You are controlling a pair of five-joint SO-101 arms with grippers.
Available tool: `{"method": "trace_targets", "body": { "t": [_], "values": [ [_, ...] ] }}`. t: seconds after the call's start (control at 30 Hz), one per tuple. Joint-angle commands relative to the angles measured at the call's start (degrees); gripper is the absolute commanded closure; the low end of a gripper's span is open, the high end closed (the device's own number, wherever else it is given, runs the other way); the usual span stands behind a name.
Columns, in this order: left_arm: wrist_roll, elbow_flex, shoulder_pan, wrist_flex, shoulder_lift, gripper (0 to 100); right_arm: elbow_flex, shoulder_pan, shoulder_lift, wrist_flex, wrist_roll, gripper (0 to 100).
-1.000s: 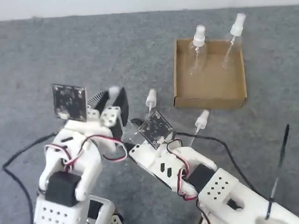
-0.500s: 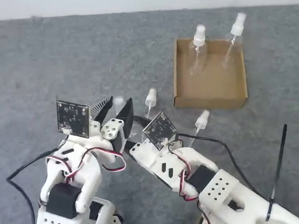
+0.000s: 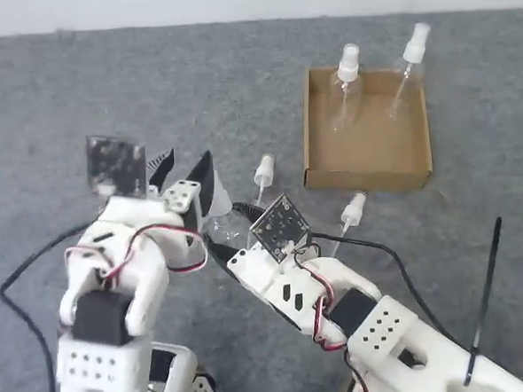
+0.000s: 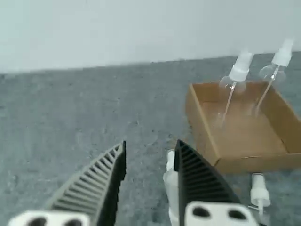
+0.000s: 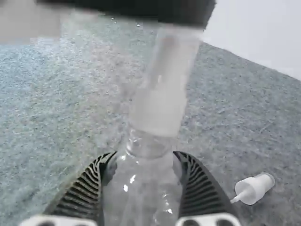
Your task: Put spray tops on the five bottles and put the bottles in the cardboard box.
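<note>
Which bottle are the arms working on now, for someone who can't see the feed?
From the cardboard box, look left and nearer, out on the grey carpet. A clear bottle is clamped there in the right gripper. Unlike the two bottles in the box, it is outside it, gripped, with the left gripper over its white spray top.

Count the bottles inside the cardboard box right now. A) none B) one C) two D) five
C: a capped bottle and a second capped bottle sit inside the cardboard box.
</note>
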Motion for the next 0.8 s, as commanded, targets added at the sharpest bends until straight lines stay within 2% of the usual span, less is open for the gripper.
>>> {"method": "trace_targets", "body": {
  "t": [0.0,0.4,0.57,0.77],
  "values": [
    [-0.7,-1.6,-0.1,0.4,2.8,85,-0.6,0.7,-2.0,-1.0,-0.5,99.2],
    [-1.0,2.3,0.1,3.0,1.1,85,-0.6,0.7,-1.9,-1.0,-0.5,99.2],
    [-4.2,3.2,5.1,7.6,-6.0,85,-0.6,0.7,-1.7,-1.0,-0.5,99.2],
    [-4.4,5.3,7.6,8.3,-8.8,88,-0.6,0.7,-1.7,-0.9,-0.5,99.2]
  ]
}}
